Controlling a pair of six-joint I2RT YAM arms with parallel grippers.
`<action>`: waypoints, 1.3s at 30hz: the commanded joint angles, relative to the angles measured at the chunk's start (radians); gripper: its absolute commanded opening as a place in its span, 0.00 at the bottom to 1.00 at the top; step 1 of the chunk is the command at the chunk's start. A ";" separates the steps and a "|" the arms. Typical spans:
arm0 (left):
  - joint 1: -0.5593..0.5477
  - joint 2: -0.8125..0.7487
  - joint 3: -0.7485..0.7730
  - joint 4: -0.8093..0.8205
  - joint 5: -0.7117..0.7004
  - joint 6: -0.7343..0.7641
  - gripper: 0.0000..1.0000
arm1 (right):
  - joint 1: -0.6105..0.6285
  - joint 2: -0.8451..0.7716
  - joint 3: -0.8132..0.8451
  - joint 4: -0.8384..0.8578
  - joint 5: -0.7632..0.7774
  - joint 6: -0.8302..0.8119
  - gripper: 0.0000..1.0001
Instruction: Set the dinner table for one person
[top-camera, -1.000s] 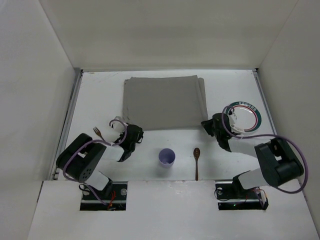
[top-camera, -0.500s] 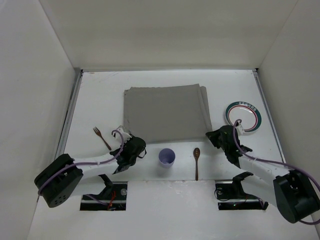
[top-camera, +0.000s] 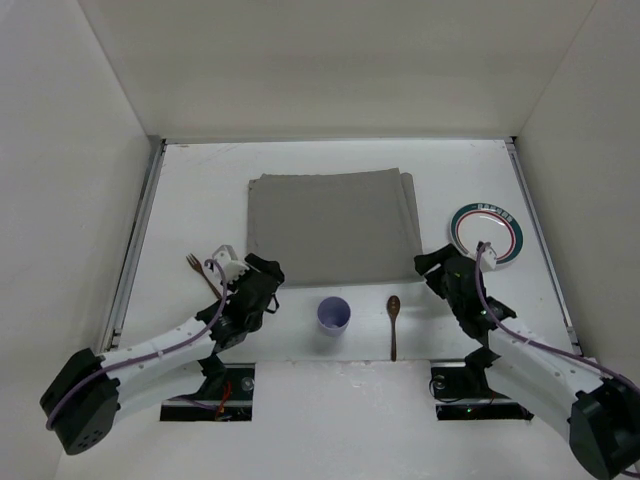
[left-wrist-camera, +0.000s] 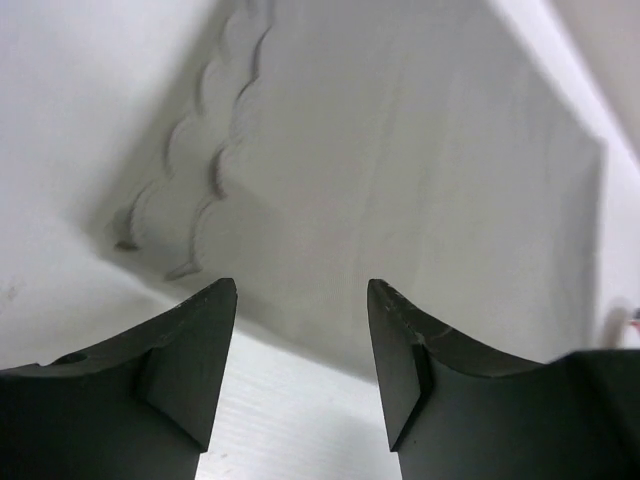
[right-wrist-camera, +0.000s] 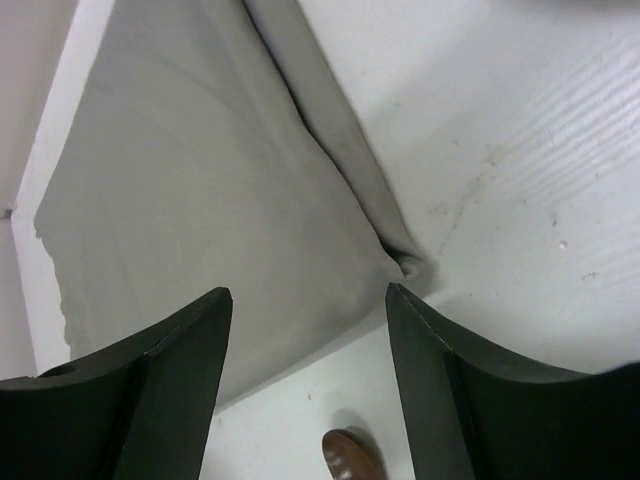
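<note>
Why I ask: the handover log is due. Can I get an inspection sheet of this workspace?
Surface: dinner table, matte white, a few faint marks.
Job's things: grey mat flat mid-table; green-rimmed plate right of it; purple cup and wooden spoon nearer the arms; fork to its left; none on the mat.
Clutter: nothing seen.
Hands: left hand open, empty, at the mat's near left corner; right hand open, empty, at its near right corner.
Cables: left purple cable loops beside the fork; right purple cable loops by the plate.
Surroundings: white walls; metal rails along the table's sides.
</note>
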 joint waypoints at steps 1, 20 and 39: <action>-0.010 -0.067 0.064 0.039 -0.108 0.160 0.52 | 0.039 -0.024 0.052 0.003 0.135 -0.118 0.68; 0.096 0.136 0.147 0.293 0.027 0.427 0.07 | 0.102 -0.047 0.152 0.041 0.106 -0.309 0.14; 0.461 0.051 0.041 0.218 0.044 0.405 0.08 | 0.016 0.108 0.103 0.127 0.011 -0.244 0.19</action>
